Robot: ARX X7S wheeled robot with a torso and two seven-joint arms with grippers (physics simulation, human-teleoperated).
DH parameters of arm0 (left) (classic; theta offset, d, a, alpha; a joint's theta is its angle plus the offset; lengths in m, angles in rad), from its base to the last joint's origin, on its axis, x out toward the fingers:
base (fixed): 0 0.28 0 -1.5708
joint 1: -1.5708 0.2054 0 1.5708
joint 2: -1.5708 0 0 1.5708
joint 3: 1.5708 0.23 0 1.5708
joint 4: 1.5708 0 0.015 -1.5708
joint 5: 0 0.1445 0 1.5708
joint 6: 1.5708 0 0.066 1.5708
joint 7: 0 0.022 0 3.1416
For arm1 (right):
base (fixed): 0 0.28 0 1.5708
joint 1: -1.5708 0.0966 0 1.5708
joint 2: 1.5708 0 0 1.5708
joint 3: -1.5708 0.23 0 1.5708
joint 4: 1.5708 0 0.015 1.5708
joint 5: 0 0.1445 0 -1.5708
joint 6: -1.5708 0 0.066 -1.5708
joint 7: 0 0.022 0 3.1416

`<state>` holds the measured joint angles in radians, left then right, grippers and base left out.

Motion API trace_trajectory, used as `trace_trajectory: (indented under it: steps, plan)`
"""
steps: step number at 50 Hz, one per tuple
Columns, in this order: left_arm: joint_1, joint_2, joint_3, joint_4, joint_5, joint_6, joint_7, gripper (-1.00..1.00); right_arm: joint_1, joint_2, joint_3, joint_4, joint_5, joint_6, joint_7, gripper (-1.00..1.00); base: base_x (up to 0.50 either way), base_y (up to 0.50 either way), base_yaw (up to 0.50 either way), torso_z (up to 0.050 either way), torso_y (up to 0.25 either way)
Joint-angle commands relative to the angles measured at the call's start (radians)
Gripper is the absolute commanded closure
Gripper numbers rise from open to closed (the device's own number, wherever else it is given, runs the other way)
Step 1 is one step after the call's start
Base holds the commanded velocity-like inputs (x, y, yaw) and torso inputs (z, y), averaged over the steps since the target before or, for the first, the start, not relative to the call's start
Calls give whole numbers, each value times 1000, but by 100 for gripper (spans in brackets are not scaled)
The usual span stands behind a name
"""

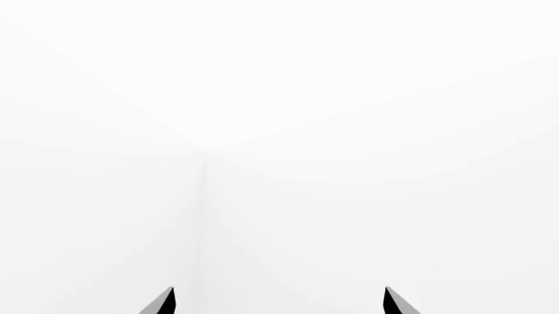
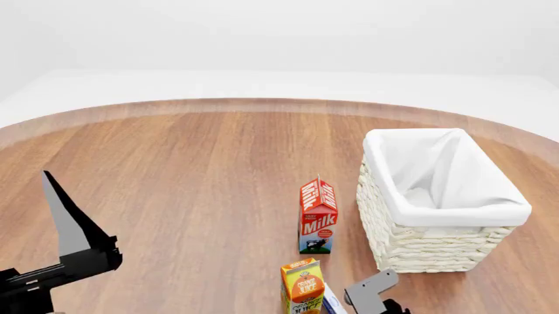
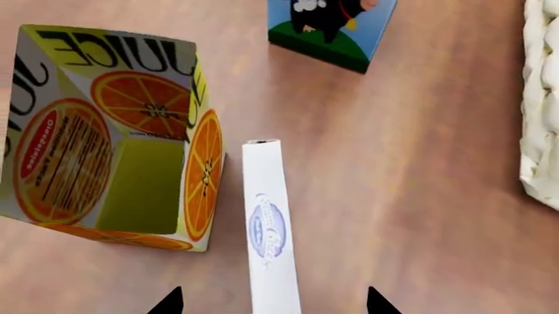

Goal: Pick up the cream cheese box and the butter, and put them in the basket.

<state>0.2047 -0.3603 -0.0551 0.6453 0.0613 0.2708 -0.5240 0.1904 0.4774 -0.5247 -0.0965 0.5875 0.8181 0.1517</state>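
Note:
The cream cheese box [image 3: 269,229] is a thin white box with a blue oval logo, lying on the wooden table right beside the orange juice carton [image 3: 114,137]. My right gripper [image 3: 272,304] is open above it, one fingertip on each side of the box and touching nothing. In the head view only a sliver of the cream cheese box [image 2: 333,302] shows, next to the juice carton. The white wicker basket [image 2: 419,245] stands to the right of it with nothing inside. My left gripper [image 1: 277,302] is open and holds nothing, facing blank white. The butter is out of view.
A red milk carton [image 2: 319,216] stands upright between the juice carton [image 2: 303,286] and the basket, close to the basket's left wall. The basket's weave [image 3: 543,98] edges the right wrist view. My left arm [image 2: 83,258] is raised at the near left of the round table.

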Motion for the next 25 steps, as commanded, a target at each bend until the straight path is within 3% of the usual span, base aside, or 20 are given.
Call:
trace_trajectory:
  steps: [1,17,18,25]
  plan:
    - [1,19,-25,-5,5,5,17,-100,4,-26,9,29,-30,-23,-31,-100,0,0,0,0,0]
    - [3,16,-21,-8,6,8,12,-100,4,-30,-16,57,-52,-40,-34,-100,0,0,0,0,0]
    - [3,16,-21,-9,6,8,12,-100,4,-26,-28,51,-62,-41,-34,100,0,0,0,0,0]
    - [4,14,-20,-9,7,10,9,-100,5,-19,-54,49,-100,-70,-27,100,0,0,0,0,0]
